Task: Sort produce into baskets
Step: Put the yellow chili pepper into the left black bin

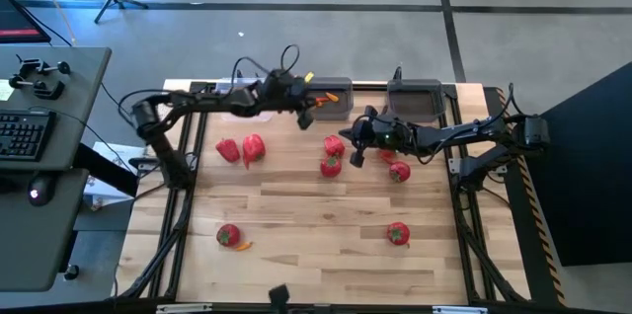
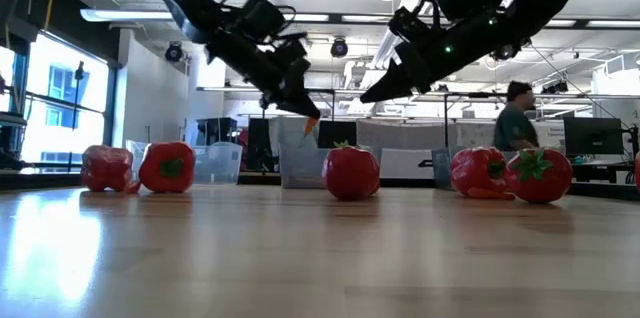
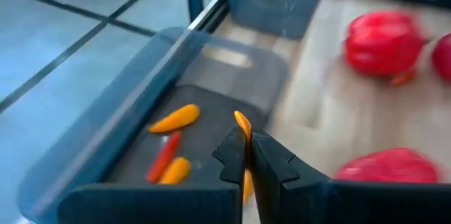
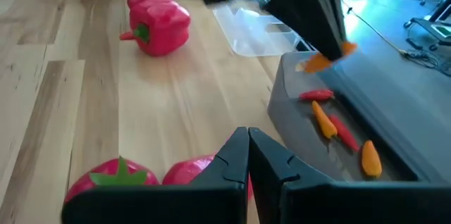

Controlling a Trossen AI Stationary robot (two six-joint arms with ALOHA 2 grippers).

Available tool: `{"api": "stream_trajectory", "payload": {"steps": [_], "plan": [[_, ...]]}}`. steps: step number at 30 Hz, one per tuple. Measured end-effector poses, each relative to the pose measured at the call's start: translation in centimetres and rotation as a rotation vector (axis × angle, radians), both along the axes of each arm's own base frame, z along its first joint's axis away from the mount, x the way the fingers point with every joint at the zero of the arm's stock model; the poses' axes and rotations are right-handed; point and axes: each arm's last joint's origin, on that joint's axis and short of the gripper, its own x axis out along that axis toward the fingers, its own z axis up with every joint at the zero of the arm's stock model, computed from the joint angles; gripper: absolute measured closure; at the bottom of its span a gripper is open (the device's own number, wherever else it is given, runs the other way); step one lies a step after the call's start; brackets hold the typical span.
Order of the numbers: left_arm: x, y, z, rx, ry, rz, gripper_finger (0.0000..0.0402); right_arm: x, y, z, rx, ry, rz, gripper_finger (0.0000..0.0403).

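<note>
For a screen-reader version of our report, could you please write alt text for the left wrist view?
The left gripper, shut on a thin orange chilli piece, hangs over a grey basket that already holds four orange and red pieces. Beyond the basket, blurred red peppers lie on the wooden table.
</note>
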Motion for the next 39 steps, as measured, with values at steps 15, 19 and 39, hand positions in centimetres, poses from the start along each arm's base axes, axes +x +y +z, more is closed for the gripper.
{"api": "stream_trajectory", "payload": {"steps": [15,19,39], "plan": [[2.9,5.0,-3.3,0.017,0.253,-0.062,0.0398,-0.3,-1.2,-0.1,0.034,-0.004,-0.053,0.0403],[2.9,4.7,-3.5,0.025,0.285,-0.092,0.0371,-0.4,-1.1,-0.1,0.035,0.001,-0.053,0.0403],[2.2,4.0,-2.0,0.081,0.129,-0.059,0.0393,-0.9,0.0,0.4,0.099,0.009,-0.056,0.0403]]}}
